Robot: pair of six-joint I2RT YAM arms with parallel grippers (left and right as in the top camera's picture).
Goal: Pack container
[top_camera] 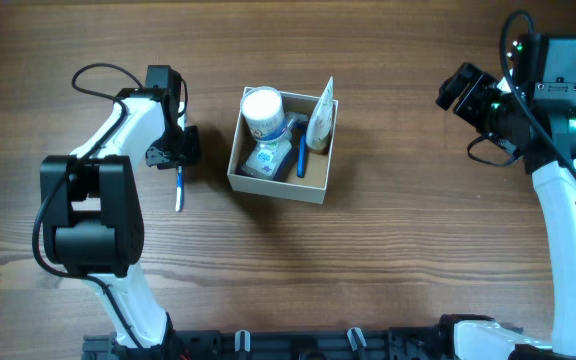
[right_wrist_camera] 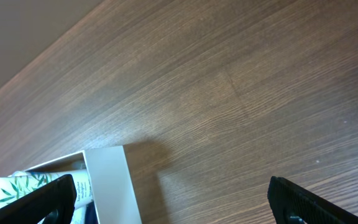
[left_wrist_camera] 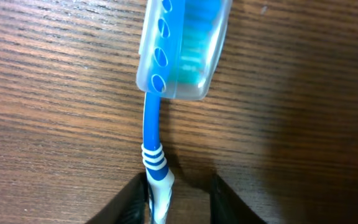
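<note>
Overhead: the square white cardboard box with a tan inside (top_camera: pixel 274 187) sits mid-table, already holding a round white-lidded jar (top_camera: pixel 262 103), a white tube (top_camera: pixel 320 120) and other toiletries. At its 9 o'clock a blue plastic toothbrush (top_camera: pixel 179 188) lies on the wooden table (top_camera: pixel 388 260), with the left hand (top_camera: pixel 185 150) at its 12 o'clock end. The right hand (top_camera: pixel 455 90) hangs far off at 3 o'clock.

Left wrist: the fingers (left_wrist_camera: pixel 132 205) straddle the handle, spread apart and not clamped.

Right wrist: the hand gapes, empty.

Packing looks mostly done; the toothbrush is left.
</note>
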